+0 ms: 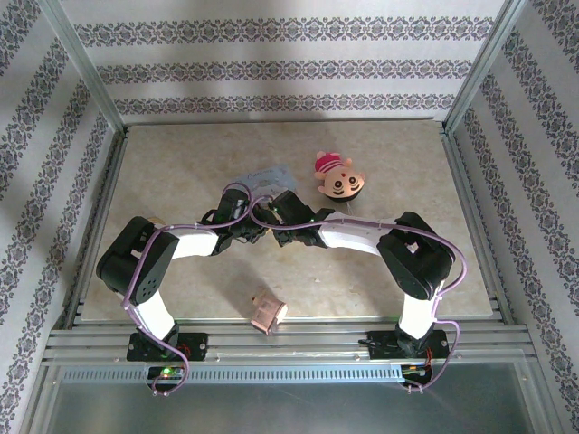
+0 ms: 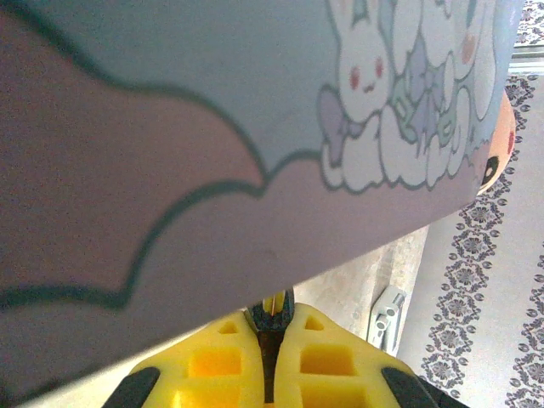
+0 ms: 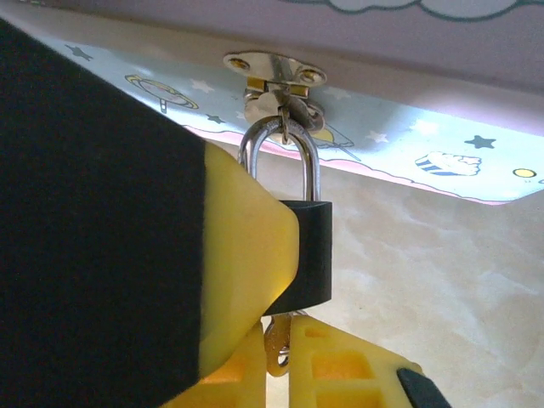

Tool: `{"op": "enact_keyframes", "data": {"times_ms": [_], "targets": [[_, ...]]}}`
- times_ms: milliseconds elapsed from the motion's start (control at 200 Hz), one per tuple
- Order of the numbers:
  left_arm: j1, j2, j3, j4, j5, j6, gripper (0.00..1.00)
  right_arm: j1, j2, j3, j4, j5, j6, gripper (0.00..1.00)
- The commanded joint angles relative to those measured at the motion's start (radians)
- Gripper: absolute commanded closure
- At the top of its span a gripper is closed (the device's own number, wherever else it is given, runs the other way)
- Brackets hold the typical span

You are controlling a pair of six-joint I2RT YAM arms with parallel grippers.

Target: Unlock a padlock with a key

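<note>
While the right gripper (image 3: pixel 276 378) was closed tightly on a small brass key (image 3: pixel 277 350), the tip of the key met the underside of the padlock (image 3: pixel 311 246); how deep it went, I could not tell. The left gripper (image 2: pixel 270 340) pinched the dark body of the padlock between its yellow pads (image 3: pixel 246 255). The silver loop passed through the clasp (image 3: pixel 274 72) of the pale-blue tin (image 2: pixel 170 127), which lay mid-table (image 1: pixel 407 181), nearer the far edge. A copper box (image 1: pixel 268 312) sat by the near edge.
</note>
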Motion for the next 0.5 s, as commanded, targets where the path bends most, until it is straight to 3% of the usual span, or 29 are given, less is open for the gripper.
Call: {"op": "enact_keyframes", "data": {"times_ms": [0, 495], "targets": [[0.009, 0.026, -0.026, -0.016, 0.084, -0.061, 1.00, 0.001, 0.003, 0.014, 0.020, 0.011, 0.008, 0.93], [0.009, 0.021, -0.040, -0.006, 0.086, -0.062, 1.00, -0.088, -0.023, -0.042, 0.109, -0.195, 0.073, 1.00]]}}
